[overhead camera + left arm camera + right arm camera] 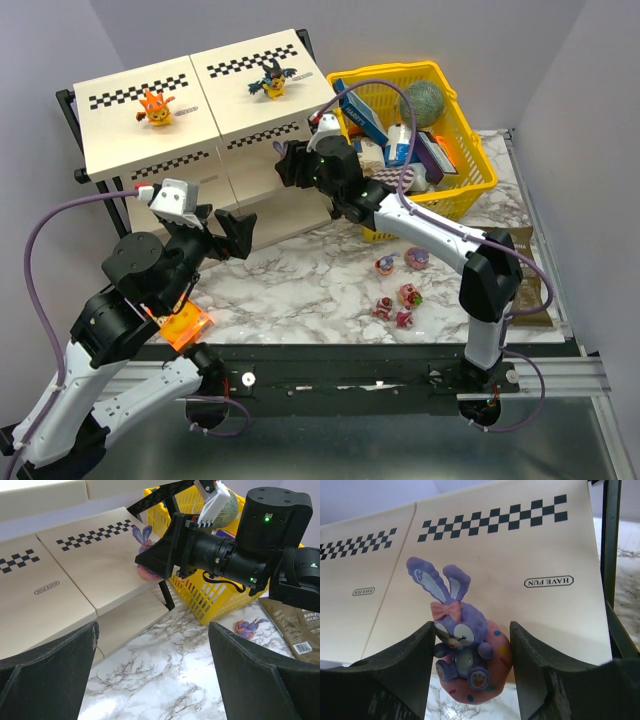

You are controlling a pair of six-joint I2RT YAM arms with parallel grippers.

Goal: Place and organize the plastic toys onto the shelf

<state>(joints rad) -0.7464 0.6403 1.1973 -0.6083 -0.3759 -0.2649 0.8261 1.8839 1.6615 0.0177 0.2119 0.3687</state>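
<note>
your right gripper (pixel 472 647) is clamped on the purple bunny toy (pixel 460 630), held ears-up at the shelf (pixel 520 545), whose middle tier appears to lie just ahead and slightly below, while your left gripper (pixel 152 650) hangs spread wide, empty, farther back over the table (pixel 300 280).

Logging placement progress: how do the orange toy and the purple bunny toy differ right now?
The orange toy stands free on the top tier of the shelf; the purple bunny toy is gripped by the right gripper at a lower tier. The orange toy has no long ears; the purple bunny toy has tall ones and a pink bow. Both are small figurines.
</note>
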